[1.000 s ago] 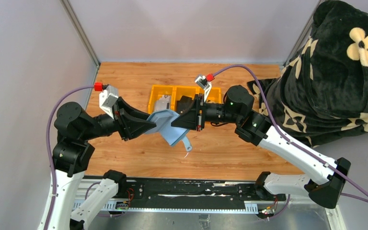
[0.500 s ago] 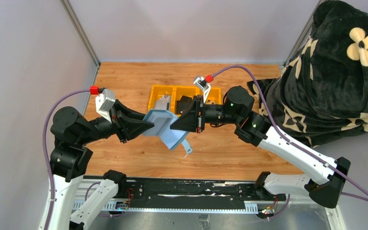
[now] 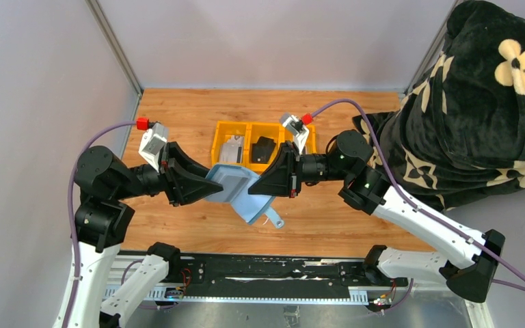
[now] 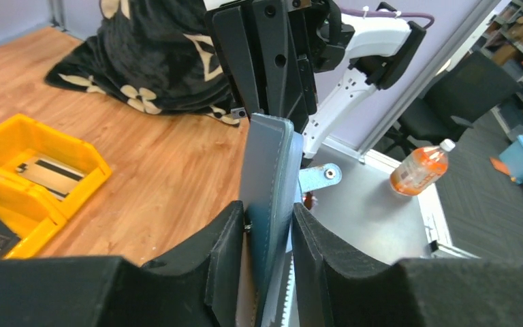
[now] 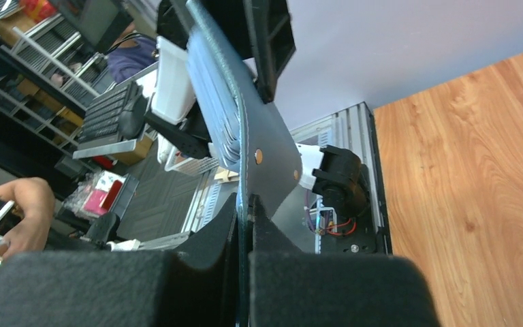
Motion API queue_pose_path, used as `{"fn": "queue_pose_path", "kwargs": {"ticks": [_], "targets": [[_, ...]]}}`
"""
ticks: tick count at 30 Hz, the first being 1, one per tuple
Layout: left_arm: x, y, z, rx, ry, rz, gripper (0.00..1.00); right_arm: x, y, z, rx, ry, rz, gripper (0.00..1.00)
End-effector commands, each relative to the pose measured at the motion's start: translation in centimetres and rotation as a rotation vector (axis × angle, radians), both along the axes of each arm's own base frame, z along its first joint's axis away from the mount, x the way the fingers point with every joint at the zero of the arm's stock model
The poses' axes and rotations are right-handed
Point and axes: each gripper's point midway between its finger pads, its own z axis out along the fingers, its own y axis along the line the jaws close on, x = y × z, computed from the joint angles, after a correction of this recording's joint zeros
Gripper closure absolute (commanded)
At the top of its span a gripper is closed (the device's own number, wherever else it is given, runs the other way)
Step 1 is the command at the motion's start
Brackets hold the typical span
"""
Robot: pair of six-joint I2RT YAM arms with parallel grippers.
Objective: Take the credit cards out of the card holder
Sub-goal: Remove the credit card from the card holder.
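Top external: the holder (image 3: pixel 236 191) hangs above the tabletop (image 3: pixel 178 116) between both arms, and its long axis runs roughly from one arm to the other. Left wrist: the left jaws pinch its near end, and the holder stands edge-on. Right wrist: the right jaws are pressed together on the opposite flap. The slotted side shows, but I cannot tell if cards are inside.

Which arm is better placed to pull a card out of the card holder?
Probably left. The right tool is shut on a thin flap of the card holder, anchoring it; the left tool clasps the thicker slotted half and could shift to pull from its slots.
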Motion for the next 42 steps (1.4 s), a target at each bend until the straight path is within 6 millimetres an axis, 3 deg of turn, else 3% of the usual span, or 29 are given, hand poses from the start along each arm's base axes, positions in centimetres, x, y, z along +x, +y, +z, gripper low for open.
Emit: {"fn": "queue_pose_path", "kwargs": {"ticks": [1,13,33,42], "targets": [[-1.3,-0.3,0.4,-0.012,0.048,-0.076,0.58,-2.5,-1.4,3.2,0.155,-0.105,0.118,1.00],[-2.7,-0.2,1.2,-0.017,0.034,-0.124,0.52,-2.2,-1.5,2.8,0.132,-0.123,0.117,1.00],[-3.4,-0.1,1.3,-0.013,0.038,-0.152,0.55,-1.9,-1.4,2.3,0.104,-0.125,0.114,1.00],[-2.5,-0.2,-0.7,-0.015,0.118,-0.115,0.59,-1.6,-1.1,3.0,0.108,-0.120,0.109,1.00]]}}
